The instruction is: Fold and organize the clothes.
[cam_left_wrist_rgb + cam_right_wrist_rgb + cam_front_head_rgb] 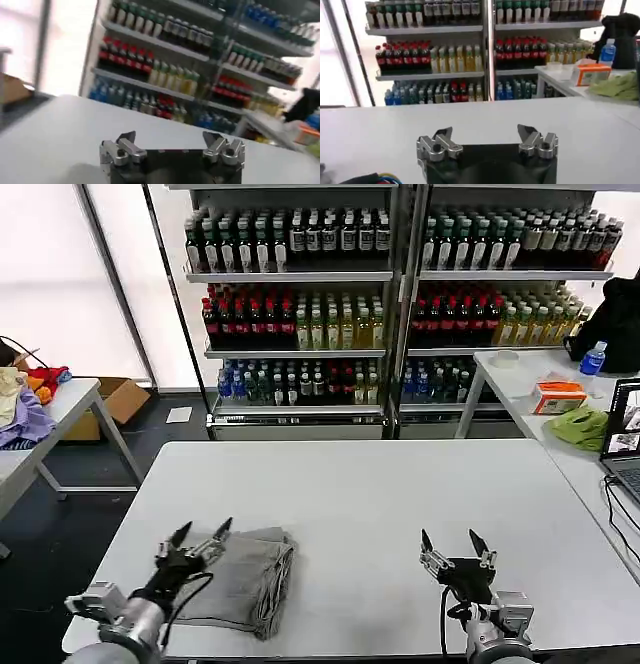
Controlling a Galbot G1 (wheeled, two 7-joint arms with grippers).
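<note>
A: Where's the garment?

B: The folded light grey cotton shirt [245, 579] lies on the white bench [400, 484], down at about 7 o'clock in the head view, near the front edge. The left gripper [200, 537] hovers over its 10 o'clock corner, spread wide, holding nothing.

A: And the other arm?

B: The right gripper [452, 542] sits at about 5 o'clock, well apart from the shirt, also spread wide and empty over bare bench.

A: What could go wrong?

B: The fold looks bunched and thick along its right side. If the left gripper comes down and pinches only the top layer, lifting would peel the stack open and undo the fold. A low sideways sweep could drag the cloth toward the near edge, and it might slide off.

A: Anything else?

B: A one-handed lift may let the loose side sag.
</note>
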